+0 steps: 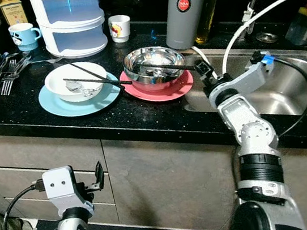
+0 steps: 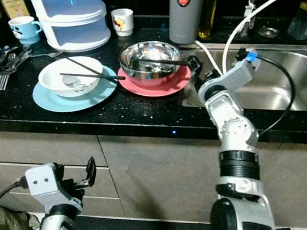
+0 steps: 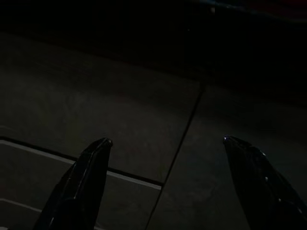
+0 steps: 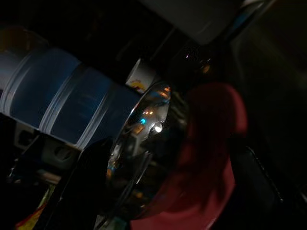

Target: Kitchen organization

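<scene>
Right hand [image 1: 202, 74] by steel bowl [image 1: 153, 66] on pink plate [image 1: 158, 90] (fingers spread, tips barely discernible)

The two head views are evenly lit and sharp, dimming at twelve o'clock. The shiny round steel bowl [image 1: 154, 64] and the speckled black stone countertop [image 1: 21, 110] carry small glints. Both wrist views are very dark and grainy; bright specks on the bowl at centre.

A steel bowl [image 4: 139, 153] sits on a red plate [image 4: 211, 143], with a translucent stacked container [image 4: 62, 100] and white cup [image 4: 141, 74] behind.
</scene>
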Available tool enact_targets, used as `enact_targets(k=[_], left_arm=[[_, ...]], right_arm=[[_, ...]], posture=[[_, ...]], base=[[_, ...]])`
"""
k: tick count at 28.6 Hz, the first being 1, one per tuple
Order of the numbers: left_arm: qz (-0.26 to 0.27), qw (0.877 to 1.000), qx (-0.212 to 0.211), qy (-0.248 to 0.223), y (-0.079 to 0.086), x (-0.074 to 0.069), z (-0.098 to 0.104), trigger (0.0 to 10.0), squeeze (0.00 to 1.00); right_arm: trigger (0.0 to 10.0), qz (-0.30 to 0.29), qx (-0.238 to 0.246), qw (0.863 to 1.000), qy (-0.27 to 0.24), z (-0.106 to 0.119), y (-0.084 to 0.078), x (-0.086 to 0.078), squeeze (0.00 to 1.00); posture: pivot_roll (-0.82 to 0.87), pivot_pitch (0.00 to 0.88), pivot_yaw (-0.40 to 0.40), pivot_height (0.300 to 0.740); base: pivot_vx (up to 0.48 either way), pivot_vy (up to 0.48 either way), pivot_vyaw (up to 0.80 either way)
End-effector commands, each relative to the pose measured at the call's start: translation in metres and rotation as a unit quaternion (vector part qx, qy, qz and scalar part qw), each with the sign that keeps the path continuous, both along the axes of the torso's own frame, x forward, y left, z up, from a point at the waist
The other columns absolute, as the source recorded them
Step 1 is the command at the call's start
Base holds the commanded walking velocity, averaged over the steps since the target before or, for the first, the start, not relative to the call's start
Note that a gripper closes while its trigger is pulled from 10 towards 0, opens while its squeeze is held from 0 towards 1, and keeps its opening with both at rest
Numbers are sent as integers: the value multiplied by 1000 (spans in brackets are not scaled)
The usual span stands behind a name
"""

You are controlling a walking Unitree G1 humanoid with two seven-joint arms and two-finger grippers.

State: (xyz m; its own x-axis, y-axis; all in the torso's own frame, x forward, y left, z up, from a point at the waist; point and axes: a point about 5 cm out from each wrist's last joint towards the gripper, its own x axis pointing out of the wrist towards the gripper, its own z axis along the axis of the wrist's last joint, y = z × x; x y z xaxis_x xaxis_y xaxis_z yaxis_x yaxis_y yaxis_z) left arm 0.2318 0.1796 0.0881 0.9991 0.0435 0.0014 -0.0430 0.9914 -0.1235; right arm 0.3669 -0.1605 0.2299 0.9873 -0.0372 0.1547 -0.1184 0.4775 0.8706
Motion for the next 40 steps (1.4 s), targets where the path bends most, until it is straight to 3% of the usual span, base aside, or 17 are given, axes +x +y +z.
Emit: enact_targets(k=[1,7,23,24,25,26,27,28,40], left_arm=[[-2,1000,1,8,-2,-2,-2,10000,0],[-1,1000,0,8,-3,-2,-1,10000,0],[0,1000,-5,2,-12,-10,6,10000,0],[0,1000,-6,2,-12,-11,7,10000,0],[1,1000,-7,2,-12,-12,7,10000,0],[1,1000,-8,2,-13,-13,8,10000,0],[1,1000,-8,2,-13,-13,8,10000,0],[2,1000,-10,1,-15,-14,9,10000,0],[4,1000,-15,2,-18,-17,12,10000,0]], right_arm=[[10000,-1,16,1000,6,-1,-1,1,0],[10000,0,2,1000,-5,4,4,2,0],[10000,-20,-25,999,-19,5,-6,10,0],[8980,-23,-25,999,-20,5,-7,10,0],[4980,-25,-25,999,-22,6,-8,10,0],[1725,-29,-24,999,-22,6,-10,11,0],[1725,-29,-24,999,-22,6,-10,11,0],[0,-33,-24,999,-24,5,-12,12,0],[0,-34,-14,999,-40,12,-15,15,0]], posture=[[189,0,-79,740],[188,0,-81,740],[218,0,-93,740],[221,0,-98,740],[224,0,-100,740],[228,0,-104,740],[228,0,-104,740],[234,0,-108,740],[229,0,-113,740]], base=[[0,0,0],[0,0,0],[0,0,0],[0,0,0],[0,0,0],[0,0,0],[0,0,0],[0,0,0],[0,0,0]])
